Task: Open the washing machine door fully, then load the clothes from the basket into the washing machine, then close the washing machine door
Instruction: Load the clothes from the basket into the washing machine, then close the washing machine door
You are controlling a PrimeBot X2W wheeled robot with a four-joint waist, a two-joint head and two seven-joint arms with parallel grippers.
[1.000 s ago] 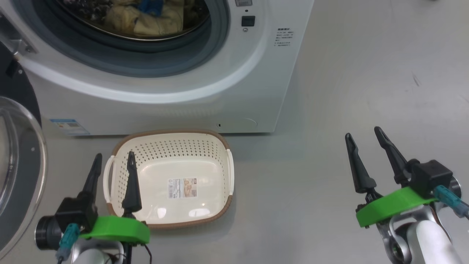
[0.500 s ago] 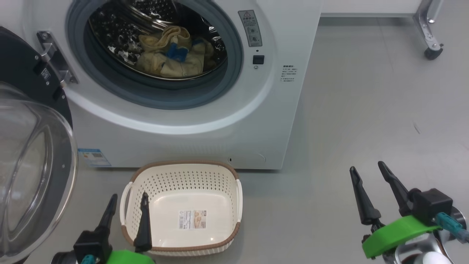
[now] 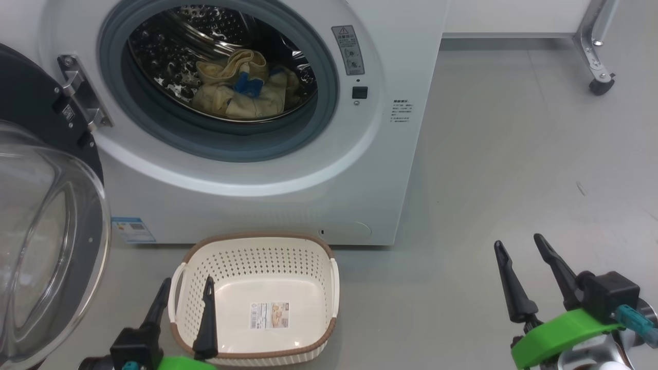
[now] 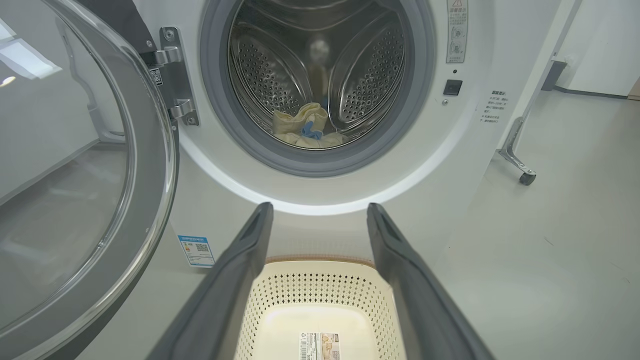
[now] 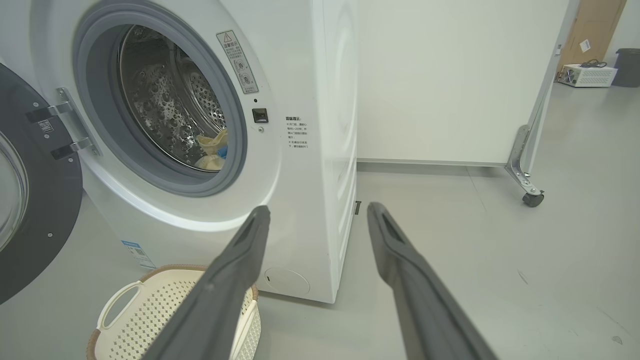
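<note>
Inside the white front-loading washing machine (image 3: 257, 205) lie pale yellow soft clothes (image 3: 221, 100); the dark-fingered left hand (image 3: 187, 280) and right hand (image 3: 518, 240) gape, empty.

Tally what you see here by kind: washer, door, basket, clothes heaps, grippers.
Washing machine: 1
Washing machine door: 1, open
Basket: 1
Heap of clothes: 1, in the drum
Gripper: 2, left gripper, right gripper, both open
Total: 6

head: high, looking down | wrists: low, facing washing machine (image 4: 440, 165) | shared: drum (image 3: 169, 56), basket (image 3: 257, 255)
</note>
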